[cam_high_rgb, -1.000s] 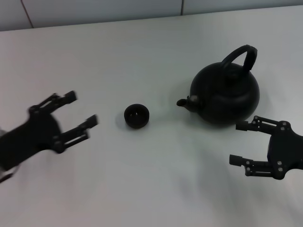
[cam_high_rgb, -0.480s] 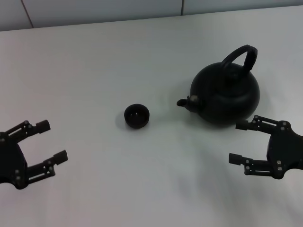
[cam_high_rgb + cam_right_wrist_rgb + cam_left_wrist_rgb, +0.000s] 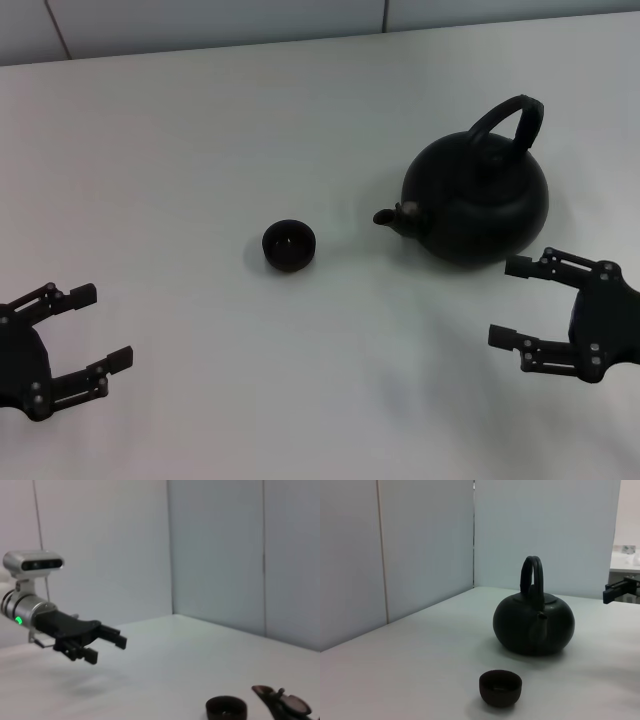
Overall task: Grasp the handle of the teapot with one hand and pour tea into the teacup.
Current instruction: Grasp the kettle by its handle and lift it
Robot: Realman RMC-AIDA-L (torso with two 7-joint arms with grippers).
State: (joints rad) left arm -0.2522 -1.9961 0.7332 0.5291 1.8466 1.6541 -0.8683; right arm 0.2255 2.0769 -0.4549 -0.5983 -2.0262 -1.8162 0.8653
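White tabletop point(image 3: 200, 130) filling the head view. Matte-black teapot point(image 3: 476, 200) sitting upright at upper right of the frame, stubby spout pointing left toward the cup, arched handle point(image 3: 510, 118) rising over the lid, untouched. Right end effector point(image 3: 510, 302) hovering at lower right, just below the pot, fingers spread, gripping nothing. Left end effector point(image 3: 98, 326) hanging at lower left edge, well apart from both vessels, fingers likewise spread and empty. Tiny dark teacup point(image 3: 288, 245) standing near centre, between pot and left arm, left of the spout.
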